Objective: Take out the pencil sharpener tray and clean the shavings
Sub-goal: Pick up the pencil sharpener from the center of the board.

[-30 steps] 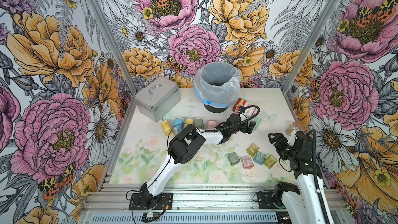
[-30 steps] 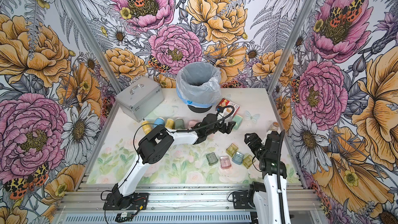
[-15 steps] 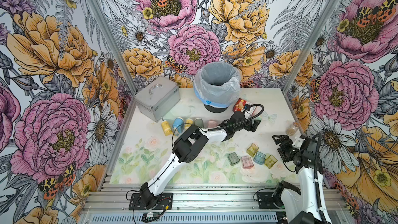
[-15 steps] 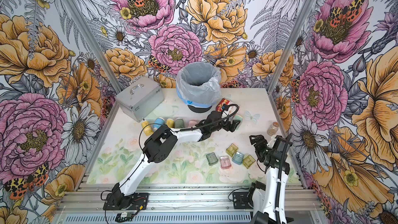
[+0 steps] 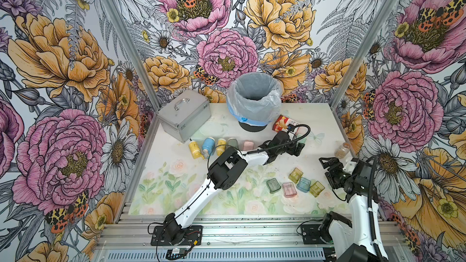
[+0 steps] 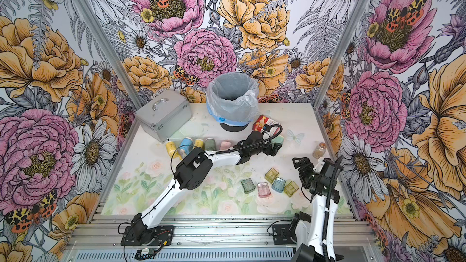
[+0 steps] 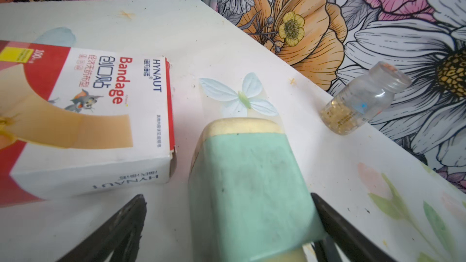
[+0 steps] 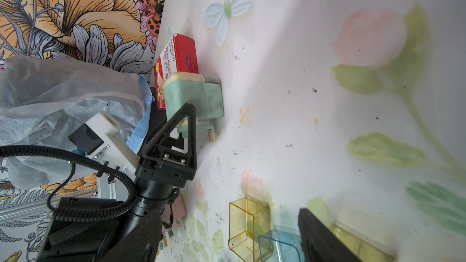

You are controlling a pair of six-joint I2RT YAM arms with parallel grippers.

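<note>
At back right of table point(image 5: 322, 122): left claw point(image 7: 228, 197), jaws wide apart, straddling green sharpener point(image 7: 247, 172); one finger point(image 7: 335, 218) just beside its side, other well clear, not clamped.
Green sharpener: crank end toward left claw, cream end pointing away; whether its own tray is in cannot be told.
Beside it: bandage box point(image 7: 88, 112) just next to it, bin point(image 5: 252, 114) with plastic bag behind the box.
Right claw point(image 5: 326, 165): jaws apart, nothing between them, held above table near right edge.
Trays point(image 5: 288, 189): five small clear ones loose on table, clustered just beside right claw; yellow, green, pink, blue, yellow.
Shavings point(image 8: 314, 89): dark flecks scattered on table between green sharpener and trays.
Bottle point(image 5: 341, 149): small, at right edge, just past right claw.
Row of sharpeners point(image 5: 221, 144): five in a line mid-table, left of left claw.
Metal case point(image 5: 184, 114): back left corner, shut.
</note>
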